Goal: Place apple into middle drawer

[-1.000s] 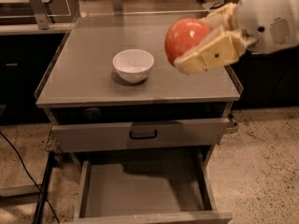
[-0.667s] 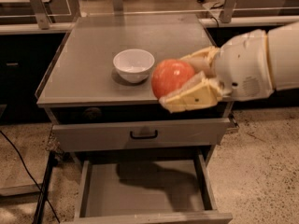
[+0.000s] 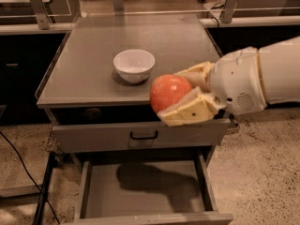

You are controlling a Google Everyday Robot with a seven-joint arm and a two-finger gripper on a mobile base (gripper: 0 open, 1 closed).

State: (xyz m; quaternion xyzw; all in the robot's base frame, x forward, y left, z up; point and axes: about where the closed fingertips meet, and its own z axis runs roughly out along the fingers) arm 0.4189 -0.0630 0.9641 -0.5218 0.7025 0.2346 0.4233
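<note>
My gripper (image 3: 180,95) comes in from the right on a white arm and is shut on the red-orange apple (image 3: 168,92). It holds the apple in the air over the cabinet's front edge, to the right of centre. The middle drawer (image 3: 145,191) is pulled open below; its grey floor is bare and carries the shadow of the arm and apple. The apple hangs well above this drawer.
A white bowl (image 3: 134,65) stands on the grey cabinet top (image 3: 93,74), behind and left of the apple. A closed grey drawer with a small black handle (image 3: 143,135) sits just above the open drawer. A black cable (image 3: 23,170) lies on the floor at left.
The gripper with the apple has moved left and down, from above the cabinet top's right side to its front edge over the open drawer.
</note>
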